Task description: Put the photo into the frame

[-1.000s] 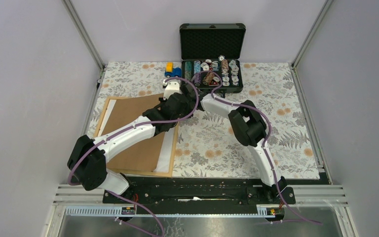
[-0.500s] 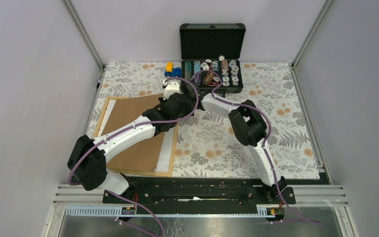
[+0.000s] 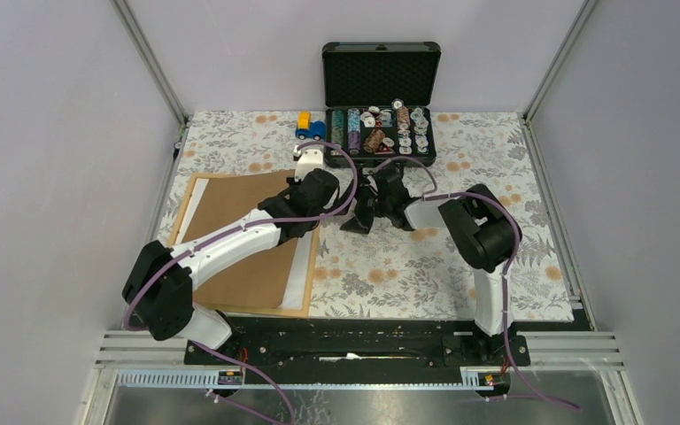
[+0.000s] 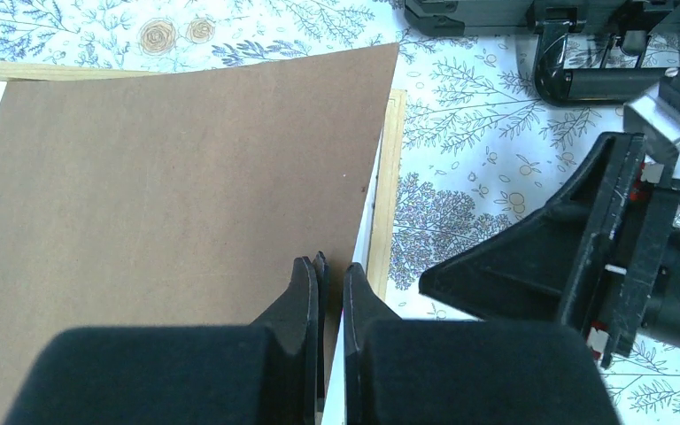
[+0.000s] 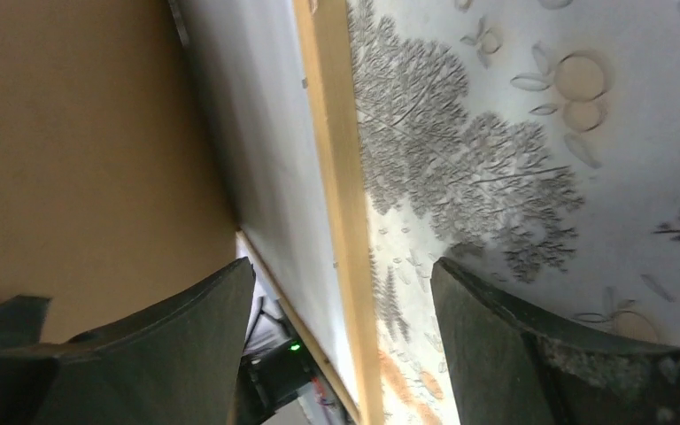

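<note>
While atop the frame [image 4: 392,177], brown backing board [image 4: 168,177]; black case [image 3: 381,84] beyond.

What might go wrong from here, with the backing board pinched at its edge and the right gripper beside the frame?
1. The left gripper appears to pinch only the very edge of the hardboard backing sheet, which may slip out.
2. The sheet lies skewed, its corner over the frame rail, so it may not seat.
3. The open right gripper hangs close to that rail and could nudge the frame.
</note>
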